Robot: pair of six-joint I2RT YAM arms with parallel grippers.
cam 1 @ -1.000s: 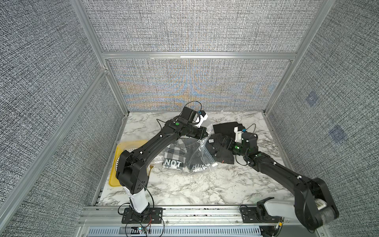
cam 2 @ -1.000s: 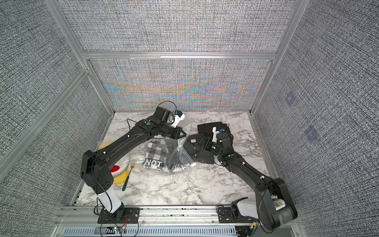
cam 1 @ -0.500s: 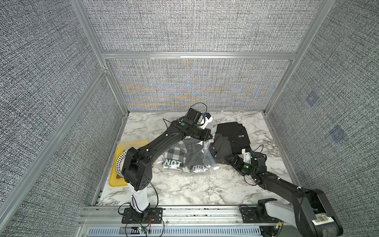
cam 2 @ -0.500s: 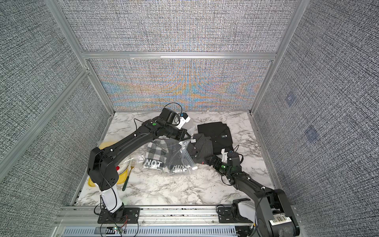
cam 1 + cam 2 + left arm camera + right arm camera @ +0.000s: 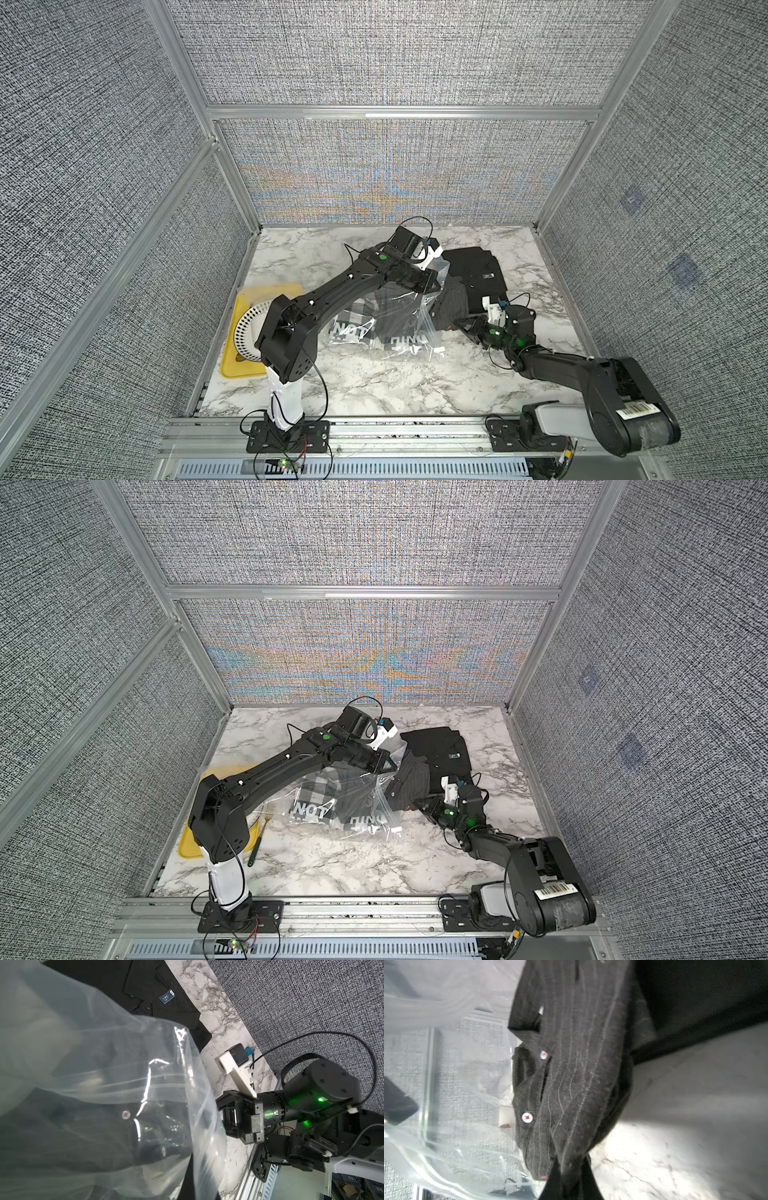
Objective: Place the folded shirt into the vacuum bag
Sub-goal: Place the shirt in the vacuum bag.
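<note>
Left fingers point(image 5: 432, 283) held bag point(image 5: 395, 334) mouth up. Right fingers point(image 5: 464, 325) clamped striped shirt point(image 5: 454, 301) edge; shirt half inside, bag's 3 o'clock. Looked soft, light, bunch-prone; grab a thick fold.

Gray woven walls point(image 5: 374, 54) with shiny metal bars point(image 5: 395, 112) stand on three sides. The table point(image 5: 374, 386) is white marble with gray lines.
</note>
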